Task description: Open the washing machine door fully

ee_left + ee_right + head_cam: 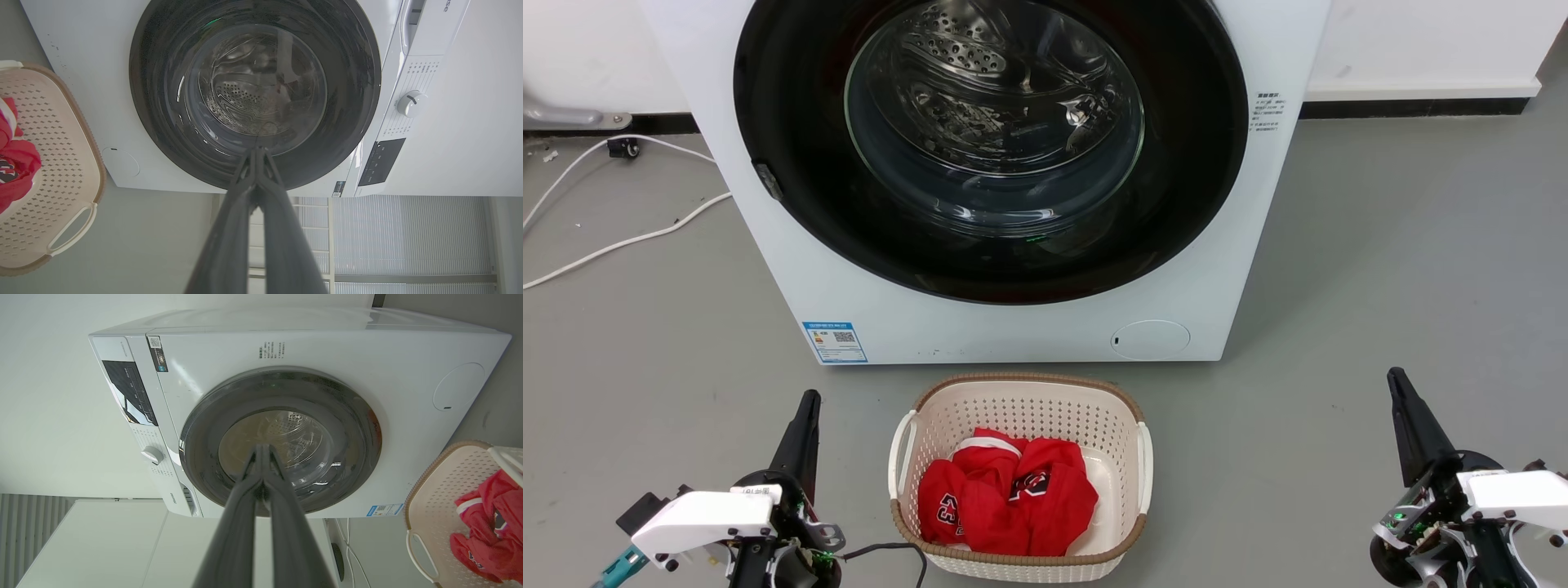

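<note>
Top centre of head view: washing machine door (992, 147), closed flush on white machine (1013, 327). I judge 0% done, whole swing left. Lower corners: left gripper (809, 404), right gripper (1396, 384), fingers together, empty, well apart from door. Btwn them: basket (1021, 384).

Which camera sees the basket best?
The head view: the whole basket sits in the open with the red clothes inside. The left wrist view cuts it off at that view's left edge, and the right wrist view at its right edge.
</note>
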`<state>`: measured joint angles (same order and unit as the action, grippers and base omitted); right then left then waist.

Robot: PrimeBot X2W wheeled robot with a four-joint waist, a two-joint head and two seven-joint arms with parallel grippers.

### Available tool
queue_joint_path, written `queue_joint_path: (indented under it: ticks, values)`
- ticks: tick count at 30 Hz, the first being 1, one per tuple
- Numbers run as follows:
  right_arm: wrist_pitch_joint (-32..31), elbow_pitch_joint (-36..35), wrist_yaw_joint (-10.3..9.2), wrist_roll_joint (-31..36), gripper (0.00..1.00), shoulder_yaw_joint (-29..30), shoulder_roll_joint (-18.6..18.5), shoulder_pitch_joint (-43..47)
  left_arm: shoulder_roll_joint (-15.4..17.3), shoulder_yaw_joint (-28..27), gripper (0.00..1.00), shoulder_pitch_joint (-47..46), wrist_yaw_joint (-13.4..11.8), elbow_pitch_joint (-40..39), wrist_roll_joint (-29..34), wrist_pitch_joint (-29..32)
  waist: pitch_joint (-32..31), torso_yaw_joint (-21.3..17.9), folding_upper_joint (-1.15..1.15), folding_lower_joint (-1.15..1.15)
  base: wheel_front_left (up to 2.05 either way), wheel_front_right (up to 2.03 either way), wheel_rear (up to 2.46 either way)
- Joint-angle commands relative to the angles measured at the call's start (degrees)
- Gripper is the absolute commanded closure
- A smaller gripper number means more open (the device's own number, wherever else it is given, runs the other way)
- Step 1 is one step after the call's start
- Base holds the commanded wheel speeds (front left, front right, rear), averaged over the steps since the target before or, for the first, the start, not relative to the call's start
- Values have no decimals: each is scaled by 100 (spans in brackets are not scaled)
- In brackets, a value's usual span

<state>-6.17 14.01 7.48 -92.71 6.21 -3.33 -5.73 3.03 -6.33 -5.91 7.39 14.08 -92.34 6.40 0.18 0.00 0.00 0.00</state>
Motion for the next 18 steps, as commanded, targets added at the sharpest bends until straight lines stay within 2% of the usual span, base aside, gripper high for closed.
queue_joint_path:
  ticks: [1,18]
  values:
    - [-24,8,2,35,100,10,22,-85,-5,-22,100,-56,19,5,29,9,0,0,0,0,0,0,0]
    - [-25,8,2,49,100,19,28,-87,-8,-25,100,-56,19,5,33,14,0,0,0,0,0,0,0]
